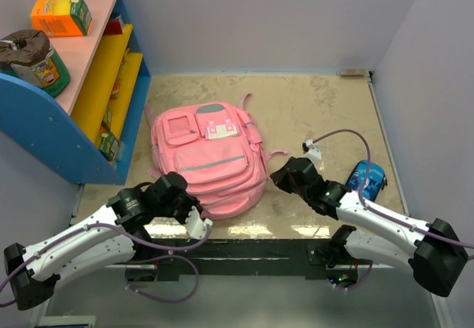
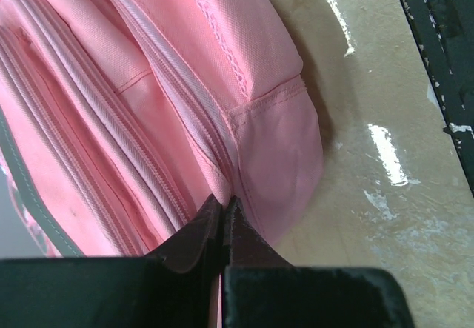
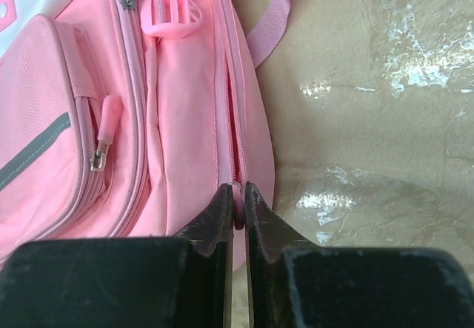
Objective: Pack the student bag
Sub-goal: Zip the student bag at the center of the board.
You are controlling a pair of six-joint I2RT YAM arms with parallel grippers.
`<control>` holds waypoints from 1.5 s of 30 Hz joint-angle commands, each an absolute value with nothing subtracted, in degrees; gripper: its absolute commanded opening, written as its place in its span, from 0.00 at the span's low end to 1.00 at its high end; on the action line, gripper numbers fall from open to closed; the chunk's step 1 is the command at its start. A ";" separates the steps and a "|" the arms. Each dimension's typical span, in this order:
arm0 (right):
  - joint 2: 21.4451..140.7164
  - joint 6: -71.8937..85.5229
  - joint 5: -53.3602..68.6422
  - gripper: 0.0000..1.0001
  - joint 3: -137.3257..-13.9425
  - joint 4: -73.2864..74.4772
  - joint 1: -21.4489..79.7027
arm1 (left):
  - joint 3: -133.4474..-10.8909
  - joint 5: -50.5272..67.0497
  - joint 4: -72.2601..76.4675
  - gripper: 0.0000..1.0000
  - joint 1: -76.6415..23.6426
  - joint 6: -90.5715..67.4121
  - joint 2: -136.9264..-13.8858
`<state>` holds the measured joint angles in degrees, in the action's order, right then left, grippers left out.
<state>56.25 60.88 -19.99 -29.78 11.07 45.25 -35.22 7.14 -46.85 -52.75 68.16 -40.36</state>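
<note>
The student bag (image 1: pixel 207 158), a pink backpack, lies flat in the middle of the table with its front pockets facing up. My left gripper (image 1: pixel 200 221) is at the bag's near left corner. In the left wrist view it (image 2: pixel 224 201) is shut, pinching the fabric (image 2: pixel 185 84) at the seam beside a zip. My right gripper (image 1: pixel 278 174) is at the bag's right edge. The right wrist view shows it (image 3: pixel 237 191) shut on a small pink zipper pull (image 3: pixel 238 211) at the end of the side zip of the bag (image 3: pixel 178 121).
A blue shelf unit (image 1: pixel 44 121) stands at the left, carrying an orange box (image 1: pixel 61 15), a green tub (image 1: pixel 33 61) and small cartons (image 1: pixel 109 143). A blue pencil case lies by my right arm. A black rail (image 1: pixel 252 250) runs along the table's near edge.
</note>
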 commanded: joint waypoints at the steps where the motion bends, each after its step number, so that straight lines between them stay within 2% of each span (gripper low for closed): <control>1: 57.83 61.09 -28.48 0.00 -26.28 7.31 43.51 | -35.68 0.18 -50.36 0.00 -50.98 63.55 -42.62; 6: 64.32 57.75 -28.29 0.00 -24.16 -7.18 43.42 | -38.67 3.95 -52.81 0.00 -50.36 62.83 -42.89; 12: 75.13 56.51 -36.28 0.00 -32.34 -5.71 43.51 | -38.50 4.22 -58.44 0.00 -50.27 69.77 -39.29; 19: 78.21 56.78 -45.60 0.00 -37.44 -4.22 43.24 | -39.37 6.06 -60.91 0.00 -50.27 72.07 -40.42; 29: 93.49 60.38 -50.10 0.00 -50.00 -0.18 41.66 | -39.55 7.47 -62.14 0.00 -50.36 73.30 -39.82; 34: 96.59 59.78 -45.54 0.00 -53.53 0.72 41.84 | -38.76 8.09 -63.19 0.00 -50.36 72.86 -38.94; 39: 93.42 53.81 -34.47 0.00 -45.88 -21.93 41.84 | -37.53 8.35 -63.46 0.00 -50.36 72.69 -37.71; 45: 101.51 50.18 -32.08 0.00 -58.79 -14.77 41.22 | -37.88 8.35 -66.44 0.00 -50.27 71.98 -37.44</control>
